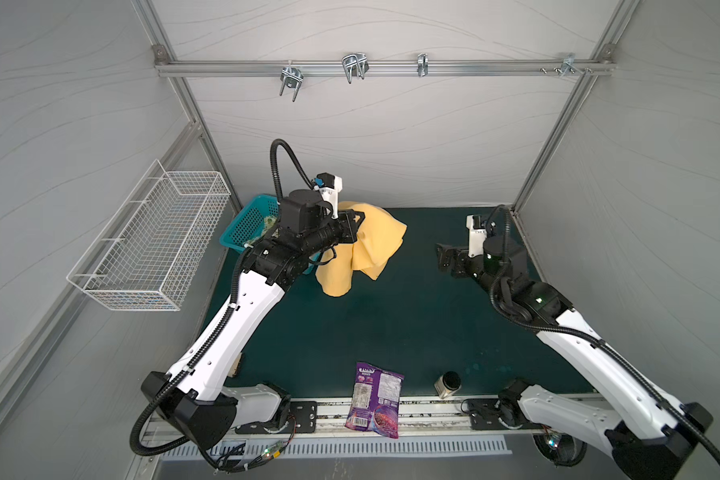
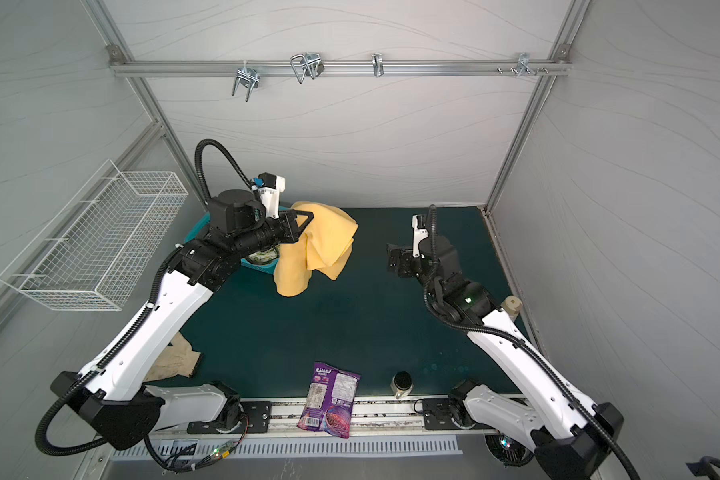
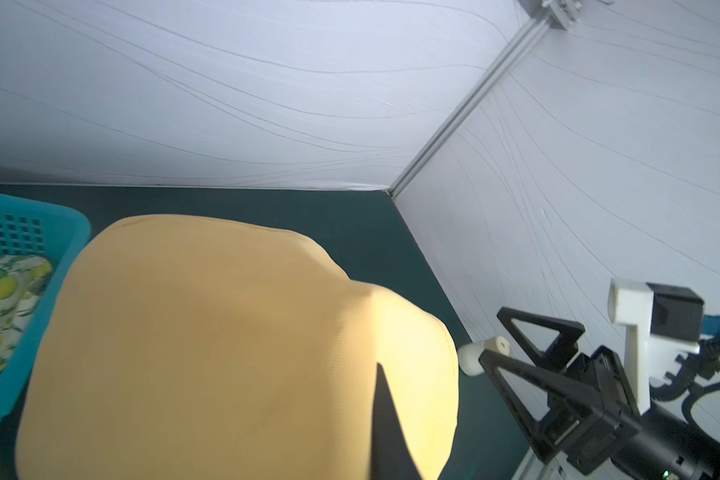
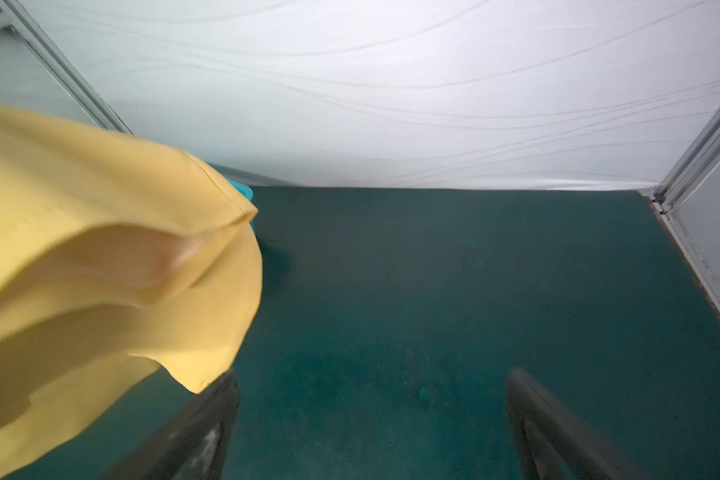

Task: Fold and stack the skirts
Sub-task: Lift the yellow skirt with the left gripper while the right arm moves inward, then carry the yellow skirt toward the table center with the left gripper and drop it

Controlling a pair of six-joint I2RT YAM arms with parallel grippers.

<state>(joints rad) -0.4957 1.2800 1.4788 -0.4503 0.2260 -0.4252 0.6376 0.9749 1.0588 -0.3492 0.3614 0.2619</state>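
Note:
The mustard-yellow skirt [image 1: 375,245] [image 2: 325,245] hangs bunched above the back left of the green mat, next to the teal basket. My left gripper [image 1: 352,226] [image 2: 300,226] is shut on its upper edge. In the left wrist view the yellow cloth [image 3: 204,332] covers the jaws, and only one dark finger [image 3: 387,432] shows. The lemon-print skirt [image 3: 1,299] [image 2: 262,257] lies crumpled in the basket. My right gripper [image 1: 443,257] [image 2: 393,259] [image 4: 371,378] stands open and empty over the mat at the right. The yellow skirt [image 4: 80,270] hangs just beside one of its fingers.
The teal basket [image 1: 246,224] sits at the back left. A white wire basket [image 1: 150,241] hangs on the left wall. A purple snack bag [image 1: 377,399] and a small jar [image 1: 448,383] lie at the mat's front edge. A beige glove [image 2: 175,357] lies under the left arm.

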